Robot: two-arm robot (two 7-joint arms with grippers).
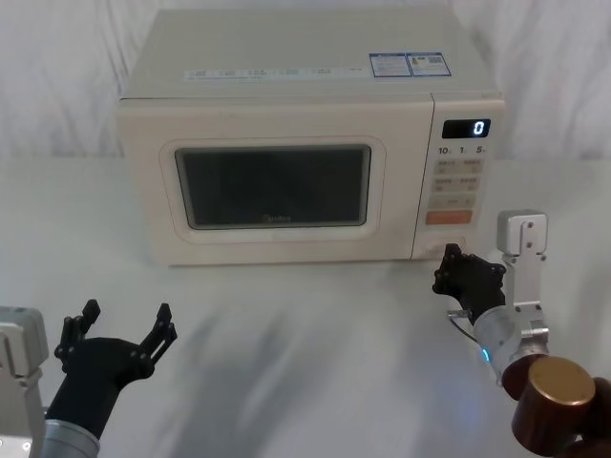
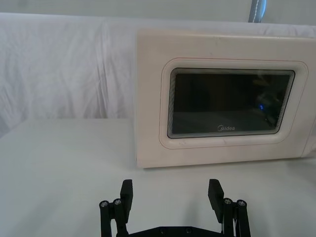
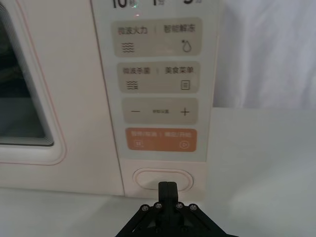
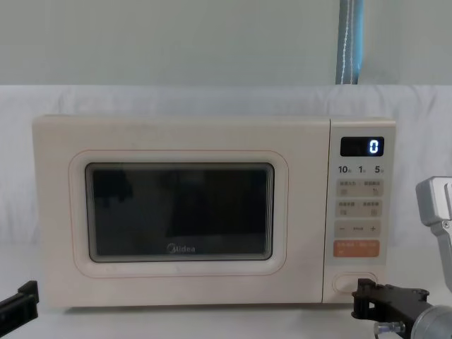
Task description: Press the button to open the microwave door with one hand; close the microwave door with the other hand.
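Microwave door, smooth cream with dark rounded window, sits flush; right end effector, fingers clenched, nears pill-shaped button; left end effector spread, lower left.

Work surface: white cloth-covered table, smooth, faint creases, extends ahead of and to both sides of end effectors. Backdrop: white draped fabric beyond end effectors, vertical folds visible. Above drape: plain pale grey-green wall. Narrow vertical blue-grey strip on wall, up and beyond right end effector. Lighting: even, diffuse, soft shadows.
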